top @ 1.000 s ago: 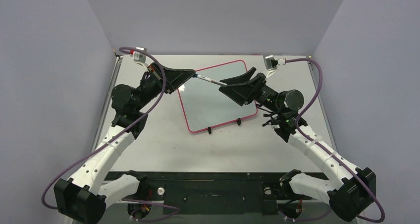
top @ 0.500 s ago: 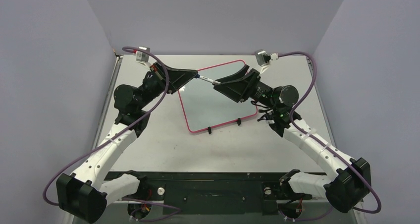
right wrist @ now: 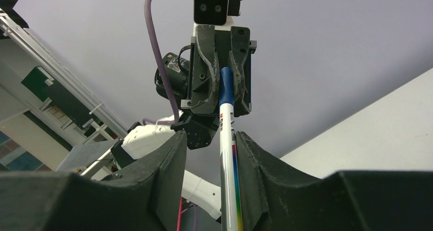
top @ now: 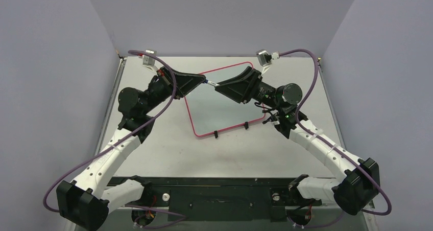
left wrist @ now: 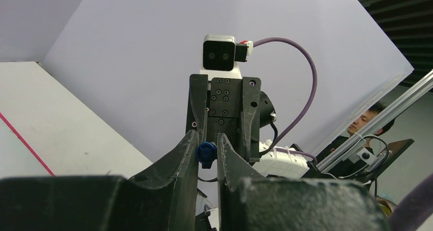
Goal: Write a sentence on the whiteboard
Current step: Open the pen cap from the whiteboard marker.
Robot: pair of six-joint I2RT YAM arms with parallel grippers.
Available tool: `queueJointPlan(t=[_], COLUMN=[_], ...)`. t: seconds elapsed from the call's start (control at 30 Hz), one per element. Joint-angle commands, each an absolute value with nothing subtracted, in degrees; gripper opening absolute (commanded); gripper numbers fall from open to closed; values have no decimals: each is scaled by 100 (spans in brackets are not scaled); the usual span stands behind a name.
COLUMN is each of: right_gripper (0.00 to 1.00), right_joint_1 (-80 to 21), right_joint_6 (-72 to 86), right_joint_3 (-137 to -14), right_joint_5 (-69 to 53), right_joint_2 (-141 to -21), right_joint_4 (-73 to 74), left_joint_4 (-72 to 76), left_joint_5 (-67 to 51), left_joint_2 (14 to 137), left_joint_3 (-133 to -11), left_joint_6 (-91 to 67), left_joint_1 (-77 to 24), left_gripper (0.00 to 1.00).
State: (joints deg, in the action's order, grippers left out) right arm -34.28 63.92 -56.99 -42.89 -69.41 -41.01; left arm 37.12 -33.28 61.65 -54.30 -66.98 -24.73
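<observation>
The whiteboard (top: 219, 113), white with a thin red rim and two black clips on its near edge, lies flat on the table; no sentence shows on it. A white marker (top: 210, 83) with a blue cap hangs above the board's far left corner, between both grippers. My left gripper (top: 202, 79) is shut on the blue cap (left wrist: 206, 152). My right gripper (top: 217, 87) is open around the barrel (right wrist: 226, 139). The barrel rests against one finger, with a gap to the other. The cap also shows in the right wrist view (right wrist: 226, 85).
The grey table (top: 168, 149) has a raised left edge and purple walls on three sides. Both arms reach over the board's far part, their purple cables looping above. A black base rail (top: 214, 190) runs along the near edge.
My right gripper has slid left along the marker toward my left gripper, so less barrel shows between them. My left gripper has shifted slightly right.
</observation>
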Motion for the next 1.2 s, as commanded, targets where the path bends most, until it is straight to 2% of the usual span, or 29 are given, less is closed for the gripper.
queueJointPlan(t=[0.0,1.17], right_gripper=[35,25], right_joint_1=[-3536,-3652], right_joint_6=[6270,6235], right_joint_3=[-6047,-6096], right_joint_5=[-4381,-4180], right_joint_2=[-6986,-7132], right_joint_4=[-4333,-4379], left_joint_4=[3587,3430], left_joint_5=[-3264,-2955], left_joint_2=[6098,5966], left_joint_3=[-5568,-5279], left_joint_6=[-6449,-6289], left_joint_1=[-2512,-2580], left_gripper=[0,0])
